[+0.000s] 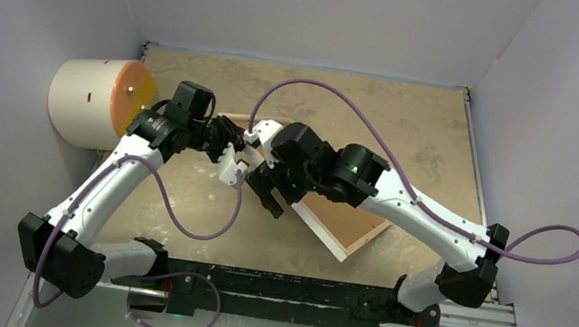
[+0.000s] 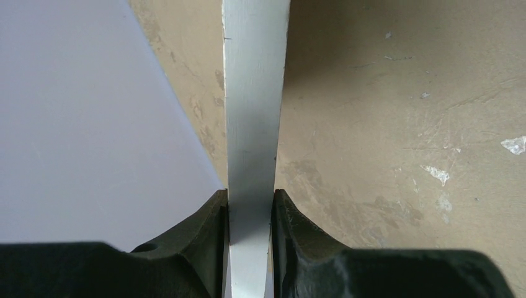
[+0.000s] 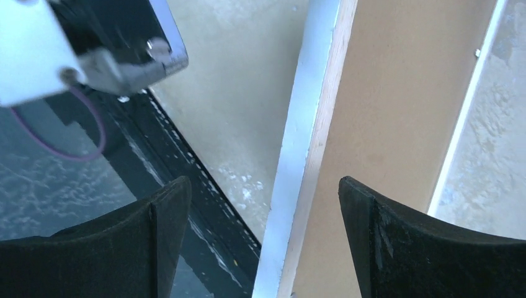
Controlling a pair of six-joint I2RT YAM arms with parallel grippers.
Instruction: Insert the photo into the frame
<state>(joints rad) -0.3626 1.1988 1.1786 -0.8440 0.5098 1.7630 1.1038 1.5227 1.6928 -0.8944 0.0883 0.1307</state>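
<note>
The frame (image 2: 251, 124) has its white edge clenched between the left jaws; the right jaws gape wide, straddling its rim.

The frame (image 1: 342, 221) hangs askew above the middle of the table (image 1: 428, 123), wood-brown back up, thin white rim showing, one white edge pinched by the left gripper (image 2: 250, 197).

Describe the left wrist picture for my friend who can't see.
The left tool is shut on the white edge of the frame, which runs straight up the middle. Pale wall left, scuffed tan table right.
</note>
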